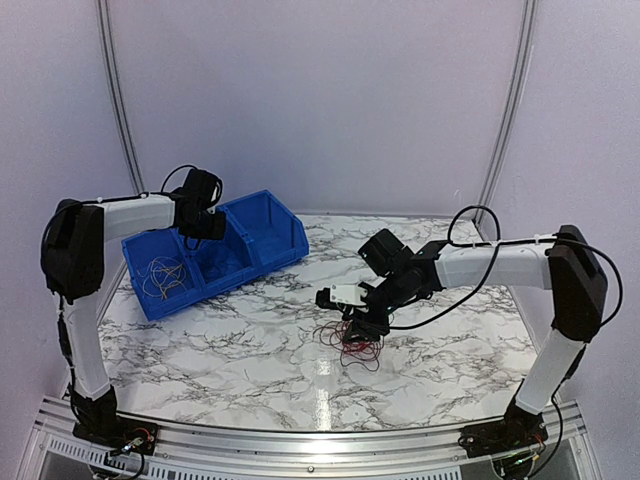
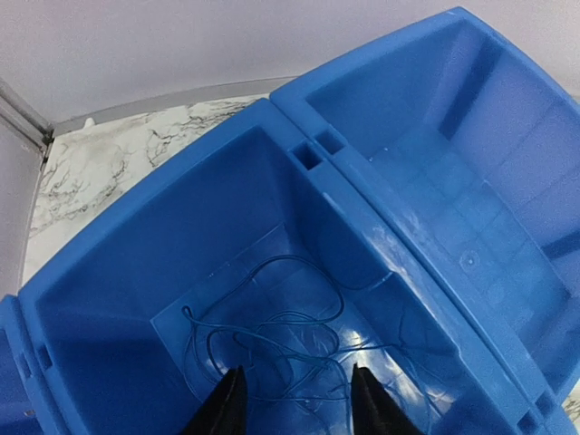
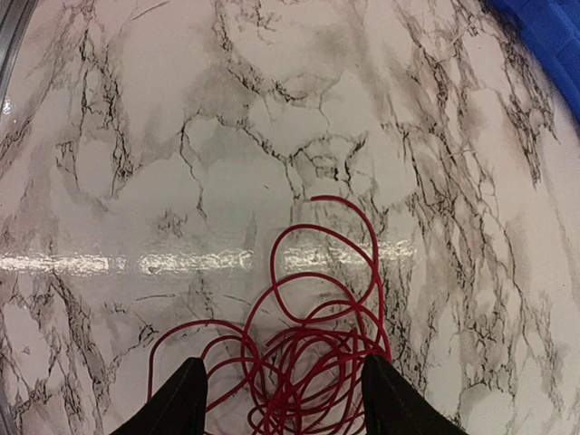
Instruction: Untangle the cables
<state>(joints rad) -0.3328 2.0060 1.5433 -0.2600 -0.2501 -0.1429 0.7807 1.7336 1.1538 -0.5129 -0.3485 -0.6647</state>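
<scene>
The marble-patterned bench [image 1: 200, 350] carries a blue bin [image 1: 270, 235] of three compartments, set slantwise at the far left. The left arm reaches over that bin, and its claw [image 2: 294, 401] hangs above the middle compartment with the fingers apart and nothing pinched between them. Below it a thin blue cable [image 2: 263, 343] lies in loose loops on the compartment floor. The right arm bends inward to the middle of the bench, its claw [image 3: 281, 403] low over the surface with the fingers spread wide, one on either side of a heap of red cable [image 3: 308, 362]. Whether they touch it I cannot tell. The red loops fan outward across the marble, well apart from the bin. In the leftmost compartment lies a small nest of whitish cable [image 1: 165, 275], seen only from the top camera.
</scene>
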